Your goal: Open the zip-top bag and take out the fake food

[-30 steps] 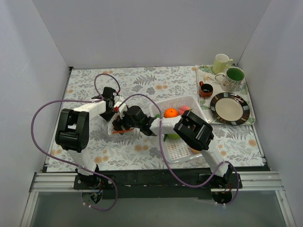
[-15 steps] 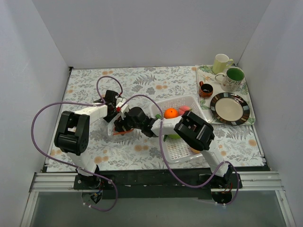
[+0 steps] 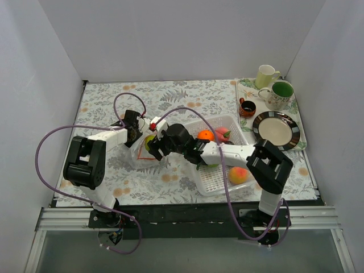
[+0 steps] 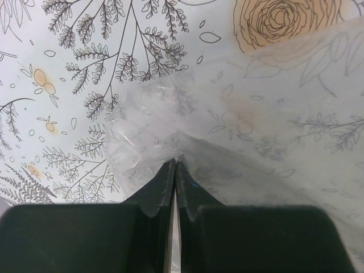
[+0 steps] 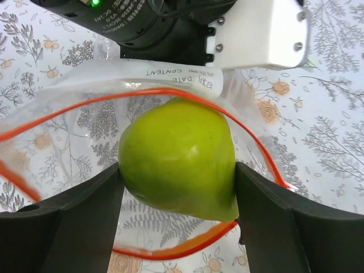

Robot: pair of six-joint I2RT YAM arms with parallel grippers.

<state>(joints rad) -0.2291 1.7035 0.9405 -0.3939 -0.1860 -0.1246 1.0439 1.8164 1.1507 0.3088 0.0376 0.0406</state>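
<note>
The clear zip-top bag (image 3: 142, 153) lies on the floral mat left of centre, its red-orange zip strip (image 5: 74, 108) spread wide open. My left gripper (image 4: 173, 164) is shut on a fold of the bag's clear plastic (image 4: 148, 131) and pins it; in the top view it (image 3: 137, 135) sits at the bag's far edge. My right gripper (image 5: 177, 173) is shut on a light green round fruit (image 5: 179, 162), held in the bag's open mouth (image 3: 150, 142). An orange (image 3: 205, 135), a peach-red fruit (image 3: 222, 134), a peach (image 3: 239, 174) and a green piece (image 3: 208, 164) lie in the white basket.
The white perforated basket (image 3: 218, 181) stands right of the bag, under my right forearm. A tray (image 3: 244, 86) at the back right holds a plate (image 3: 276, 130), a small dark cup (image 3: 247, 107) and two mugs (image 3: 277, 94). White walls close in three sides.
My right gripper has drawn back up and to the right with the green fruit, still in the bag's open mouth. Its elbow has swung right, uncovering the peach. The left gripper still holds the bag.
</note>
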